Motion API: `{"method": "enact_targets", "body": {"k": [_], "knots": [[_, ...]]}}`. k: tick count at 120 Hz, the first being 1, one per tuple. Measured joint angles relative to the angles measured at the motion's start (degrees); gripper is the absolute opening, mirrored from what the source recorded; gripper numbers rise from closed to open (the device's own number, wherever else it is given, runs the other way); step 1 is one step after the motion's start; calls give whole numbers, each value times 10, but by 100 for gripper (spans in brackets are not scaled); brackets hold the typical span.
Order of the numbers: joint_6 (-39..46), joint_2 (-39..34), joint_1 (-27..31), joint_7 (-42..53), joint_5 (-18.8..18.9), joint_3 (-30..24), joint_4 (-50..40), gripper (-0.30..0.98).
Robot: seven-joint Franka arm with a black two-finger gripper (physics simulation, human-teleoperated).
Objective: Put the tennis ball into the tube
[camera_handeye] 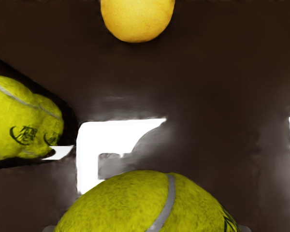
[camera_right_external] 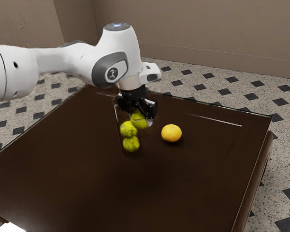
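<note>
Dark brown, the table (camera_right_external: 77, 179) is spread across the lower part of the exterior view, and over it the white arm (camera_right_external: 117, 53) is extended from the upper left. The clear tube (camera_right_external: 131, 154) is seen upright just left of centre, with two yellow-green balls (camera_right_external: 131, 144) stacked inside. The black gripper (camera_right_external: 140, 120) is placed above centre-left, near the tube's upper end; its fingers are parted by roughly the ball's width and pressed against it from two sides. An orange (camera_right_external: 171, 133) is set right of centre, and is best left untouched. The tennis ball (camera_handeye: 145, 205) is held in that grip, at the wrist view's lower edge, outside the tube. How far it is raised above the tube's mouth cannot be judged with confidence, the clear wall being hardly seen.

The ball is likely to be light, springy and felt-covered, so slipping should be resisted well and little harm is risked by a firm squeeze. It is best gripped across its middle, with the lower half left free to be fed into the mouth. The tube is probably light and easily tipped, so its rim should not be pushed sideways.
</note>
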Motion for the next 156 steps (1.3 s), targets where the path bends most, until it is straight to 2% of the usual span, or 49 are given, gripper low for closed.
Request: {"method": "enact_targets", "body": {"k": [15,29,44,75,104,116,129,144,156], "knots": [[-94,-15,15,-6,26,-3,126,40],[-157,-12,92,-8,27,-30,155,41],[-195,30,125,-10,26,-53,200,40],[-216,107,167,-10,26,-70,252,41],[-205,164,181,-2,25,-76,309,41],[-198,164,178,1,24,-76,307,51],[-193,147,177,3,22,-75,293,58],[-191,21,176,6,23,-72,172,63],[-195,-47,176,13,57,-72,124,65]]}}
